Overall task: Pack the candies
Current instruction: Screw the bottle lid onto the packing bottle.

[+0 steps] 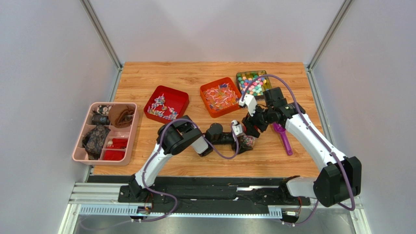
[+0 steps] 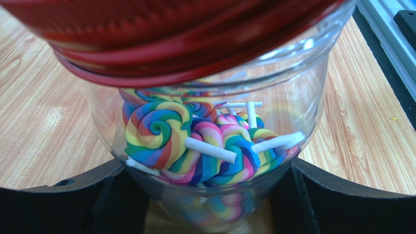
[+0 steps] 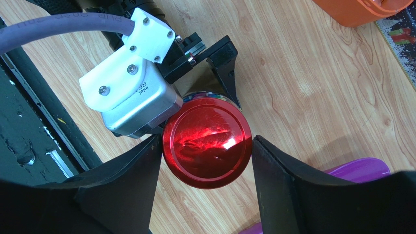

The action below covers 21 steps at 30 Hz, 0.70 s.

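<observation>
Red shiny round lid [image 3: 207, 142], pinched by the right gripper [image 3: 206, 146], hides what the left wrist view shows: rainbow-swirl candies [image 2: 195, 141] inside a clear round jar [image 2: 302, 97] clamped in the left gripper [image 2: 207, 195].

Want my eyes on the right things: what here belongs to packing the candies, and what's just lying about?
Job:
- jar, held by left gripper
- lid, between right gripper fingers
- lollipops in the jar
- candies in red tray, orange tray, clear box

Lying about:
- pink tray of dark odds
- scoop, untouched
</observation>
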Available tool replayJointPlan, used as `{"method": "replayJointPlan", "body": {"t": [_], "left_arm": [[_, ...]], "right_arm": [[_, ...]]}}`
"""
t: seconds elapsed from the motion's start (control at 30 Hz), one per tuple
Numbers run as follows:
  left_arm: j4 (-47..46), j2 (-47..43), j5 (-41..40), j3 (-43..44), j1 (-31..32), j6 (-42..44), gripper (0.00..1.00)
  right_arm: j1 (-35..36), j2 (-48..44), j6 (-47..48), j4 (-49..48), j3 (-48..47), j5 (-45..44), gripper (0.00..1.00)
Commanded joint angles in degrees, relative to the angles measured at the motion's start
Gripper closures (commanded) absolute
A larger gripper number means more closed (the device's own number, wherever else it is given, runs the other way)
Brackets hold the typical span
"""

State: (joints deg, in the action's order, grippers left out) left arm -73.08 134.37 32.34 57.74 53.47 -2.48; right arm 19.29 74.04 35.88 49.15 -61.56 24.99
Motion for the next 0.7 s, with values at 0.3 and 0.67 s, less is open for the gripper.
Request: {"method": "replayJointPlan", "body": {"t": [0.3,0.67], "left_arm": [[2.24,2.3,2.73,1.15,-1.09,-4.46,0.42],[2.33,2.57,3.17,1.42,-1.18,-4.46,0.42]], "right_arm": [[-0.83,-7.85,-1.33,-1.67,1.78,-1.7,0.38],[-0.66,-12.6,-5.64,-13.28,10.14,-3.37,0.4]]}}
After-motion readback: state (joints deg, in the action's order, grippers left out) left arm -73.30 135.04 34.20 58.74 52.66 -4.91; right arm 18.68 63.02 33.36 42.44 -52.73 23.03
